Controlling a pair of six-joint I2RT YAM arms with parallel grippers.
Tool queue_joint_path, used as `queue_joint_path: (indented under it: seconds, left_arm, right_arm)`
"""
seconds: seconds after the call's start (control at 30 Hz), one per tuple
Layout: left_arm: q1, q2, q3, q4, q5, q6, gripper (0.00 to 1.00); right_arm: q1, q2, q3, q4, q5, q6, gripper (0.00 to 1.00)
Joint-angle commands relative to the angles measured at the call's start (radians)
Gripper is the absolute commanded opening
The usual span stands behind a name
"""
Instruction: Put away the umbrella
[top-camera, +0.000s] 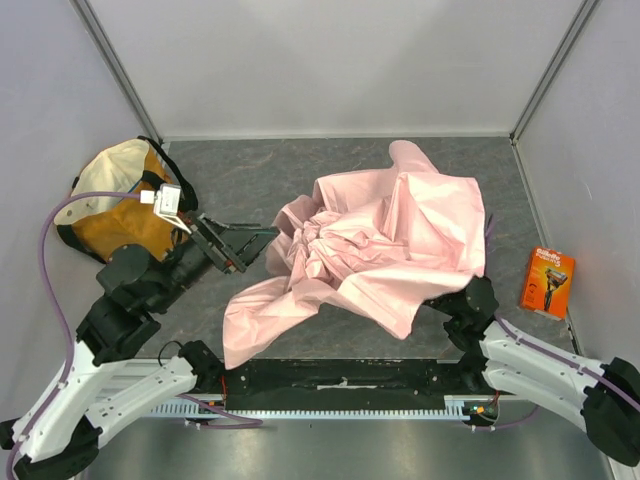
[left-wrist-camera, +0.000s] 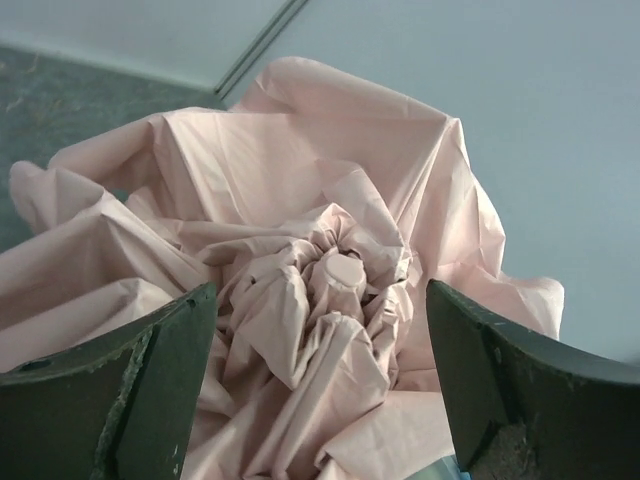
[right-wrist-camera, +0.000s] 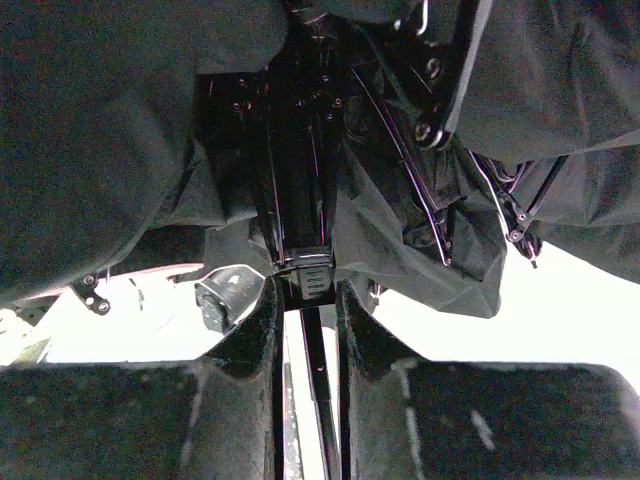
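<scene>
The pale pink umbrella (top-camera: 390, 240) is held half collapsed above the middle of the table, its canopy crumpled and spread. My left gripper (top-camera: 258, 248) is open and empty, just left of the canopy's bunched centre. In the left wrist view the gripper (left-wrist-camera: 320, 300) frames the round pink tip cap (left-wrist-camera: 345, 270) without touching it. My right gripper (right-wrist-camera: 305, 290) is under the canopy, shut on the umbrella's black shaft (right-wrist-camera: 312, 380) just below the runner. In the top view only the right wrist (top-camera: 470, 305) shows; the fingers are hidden by fabric.
An orange-and-cream tote bag (top-camera: 120, 200) sits at the far left, behind my left arm. An orange razor package (top-camera: 548, 282) lies at the right edge. Metal ribs (right-wrist-camera: 430, 100) hang under the dark canopy underside. White walls enclose the table.
</scene>
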Motion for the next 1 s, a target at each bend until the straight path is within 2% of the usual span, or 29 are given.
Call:
queue_joint_path:
  seconds: [0.0, 0.07, 0.2, 0.27, 0.4, 0.67, 0.73, 0.87, 0.97]
  left_arm:
    - [0.003, 0.002, 0.033, 0.08, 0.149, 0.136, 0.91]
    - [0.003, 0.025, 0.03, 0.102, 0.235, 0.167, 0.91]
    - [0.002, 0.048, -0.035, 0.278, 0.401, 0.196, 0.91]
    - [0.003, 0.089, -0.023, 0.298, 0.459, 0.213, 0.91]
    - [0.003, 0.148, -0.009, 0.271, 0.47, 0.25, 0.92]
    - [0.003, 0.04, -0.153, 0.398, 0.429, 0.266, 0.92]
    - [0.003, 0.055, -0.187, 0.474, 0.432, 0.223, 0.93]
    - [0.002, 0.077, -0.303, 0.727, 0.424, 0.146, 0.93]
    - [0.002, 0.126, -0.32, 0.885, 0.443, 0.111, 0.93]
  right_arm:
    - [-0.013, -0.061, 0.107, -0.021, -0.095, -0.017, 0.0]
    - [-0.013, -0.07, 0.139, -0.06, -0.109, -0.025, 0.0]
    - [-0.013, -0.081, 0.17, -0.085, -0.111, -0.038, 0.0]
    - [-0.013, -0.076, 0.182, -0.082, -0.109, -0.032, 0.0]
    - [-0.013, -0.07, 0.183, -0.041, -0.085, -0.011, 0.0]
    - [-0.013, -0.04, 0.2, -0.009, -0.062, 0.003, 0.0]
    - [-0.013, -0.032, 0.208, -0.002, -0.063, 0.005, 0.0]
    - [-0.013, -0.004, 0.216, 0.037, -0.065, 0.023, 0.0]
    - [-0.013, 0.043, 0.225, 0.071, -0.092, 0.041, 0.0]
